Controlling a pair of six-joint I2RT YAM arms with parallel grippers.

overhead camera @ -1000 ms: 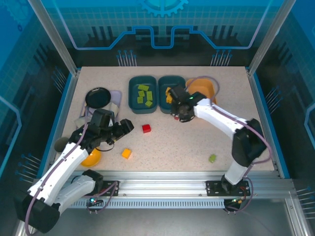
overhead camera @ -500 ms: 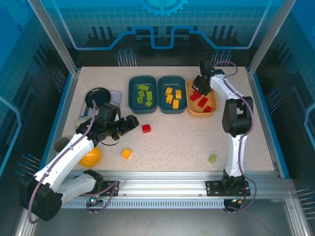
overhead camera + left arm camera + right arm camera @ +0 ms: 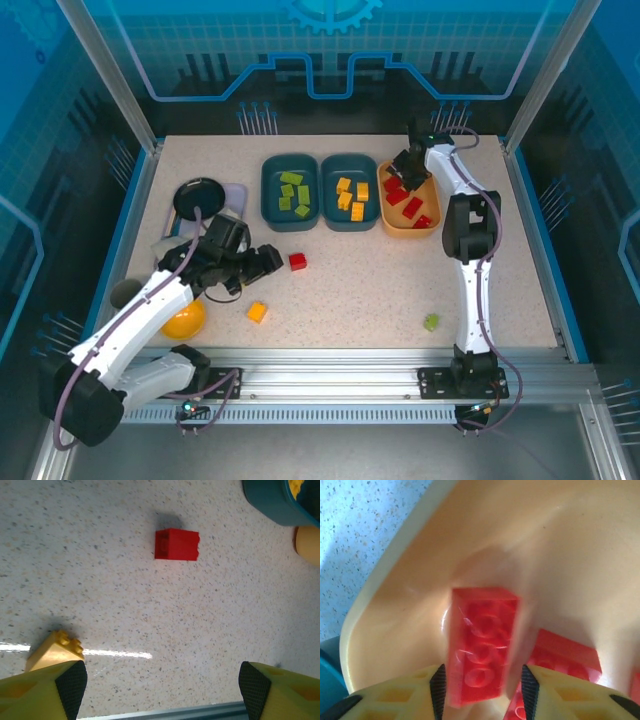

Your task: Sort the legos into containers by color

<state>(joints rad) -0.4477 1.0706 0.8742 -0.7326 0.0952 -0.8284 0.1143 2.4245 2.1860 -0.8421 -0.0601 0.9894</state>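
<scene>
L end effector [image 3: 268,262] is over the counter [image 3: 350,290], jaws wide, nothing in them. Yellow lego [image 3: 257,312] lies on its near side and red lego [image 3: 297,261] just past its tips, both loose on the counter. Left teal tray [image 3: 275,215] holds green legos [image 3: 292,192], next teal tray [image 3: 335,220] holds yellow legos [image 3: 350,195]. Orange tray [image 3: 405,231] has red legos [image 3: 412,207]. R end effector [image 3: 408,170] hangs over its far-left corner, jaws narrow w/ a blurred red brick [image 3: 480,650] between the pads; I can't tell if it's gripped. Green lego [image 3: 431,322] lies alone, near right.
</scene>
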